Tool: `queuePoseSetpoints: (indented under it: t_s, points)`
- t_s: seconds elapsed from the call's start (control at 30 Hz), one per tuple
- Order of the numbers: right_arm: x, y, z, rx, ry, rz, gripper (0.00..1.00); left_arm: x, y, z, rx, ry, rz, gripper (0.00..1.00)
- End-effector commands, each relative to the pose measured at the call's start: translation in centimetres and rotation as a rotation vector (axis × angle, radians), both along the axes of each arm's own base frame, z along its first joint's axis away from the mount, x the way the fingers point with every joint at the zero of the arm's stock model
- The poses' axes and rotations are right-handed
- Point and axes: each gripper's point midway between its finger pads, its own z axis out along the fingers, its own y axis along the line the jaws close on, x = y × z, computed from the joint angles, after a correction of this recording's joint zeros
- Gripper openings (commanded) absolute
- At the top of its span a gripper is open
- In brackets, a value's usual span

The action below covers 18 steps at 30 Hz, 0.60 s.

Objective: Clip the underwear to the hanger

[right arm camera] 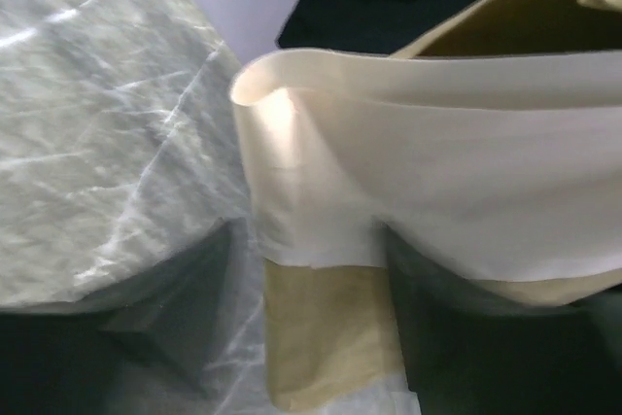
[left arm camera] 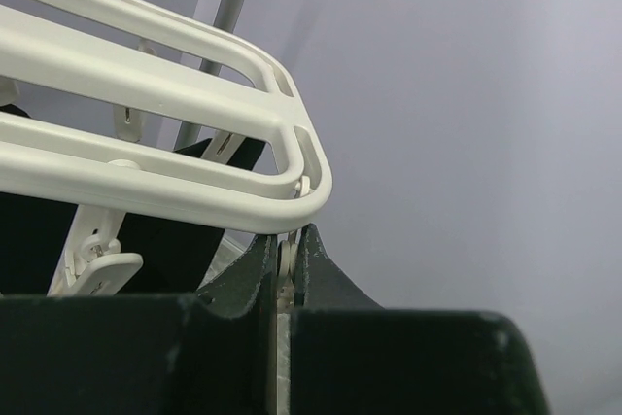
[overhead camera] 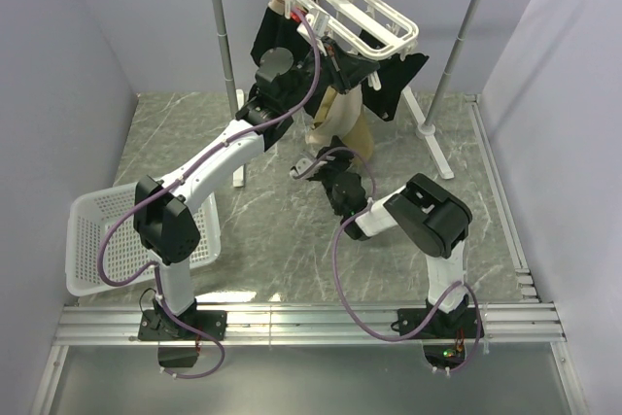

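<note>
- One hanger (overhead camera: 350, 7) at top centre, one underwear (overhead camera: 340, 123) dangling below it, black garments (overhead camera: 389, 80) (two, seemingly) alongside.
- Left gripper (left arm camera: 285, 274) pinches one clip (left arm camera: 287, 264); right gripper (right arm camera: 311, 337) is closing on the underwear.

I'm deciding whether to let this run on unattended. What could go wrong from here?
The left gripper pinches a clip at the hanger's corner; if it slips, the clip may shut without fabric. The right gripper is only now closing on the tan underwear's waistband, so it could slide out before reaching the clip.

L tool (left arm camera: 285, 274) pinched; R tool (right arm camera: 316, 269) (blurry) still closing.
</note>
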Motion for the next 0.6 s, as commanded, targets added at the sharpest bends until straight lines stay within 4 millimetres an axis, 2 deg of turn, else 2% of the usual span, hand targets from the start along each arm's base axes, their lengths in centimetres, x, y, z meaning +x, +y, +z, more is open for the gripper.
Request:
queuePoseSetpoints:
  t_s: [0.0,0.07,0.1,0.2,0.37,0.57]
  points:
    - [-1.1,-2.3,12.3,0.358,-0.388,-0.024,0.56,-1.1,-0.1,2.7,-0.031,-0.073,-0.025,0.0]
    - [-1.5,-2.4,12.5,0.354,-0.39,-0.009,0.39,-1.1,-0.1,2.7,-0.032,-0.077,-0.026,0.0]
    - [-1.7,-2.4,12.7,0.354,-0.394,0.005,0.22,-1.1,-0.1,2.5,-0.029,-0.074,-0.026,0.0]
    - [-2.7,-2.8,13.8,0.389,-0.4,0.03,0.0,-1.2,-0.1,2.6,-0.03,-0.074,-0.028,0.0]
    - [-5.6,-4.3,16.7,0.416,-0.421,0.128,0.0,-1.5,-0.1,2.4,-0.027,-0.072,-0.035,0.0]
    - [-8.0,-6.7,18.4,0.457,-0.434,0.188,0.0,-1.7,0.1,2.0,-0.021,-0.07,-0.041,0.0]
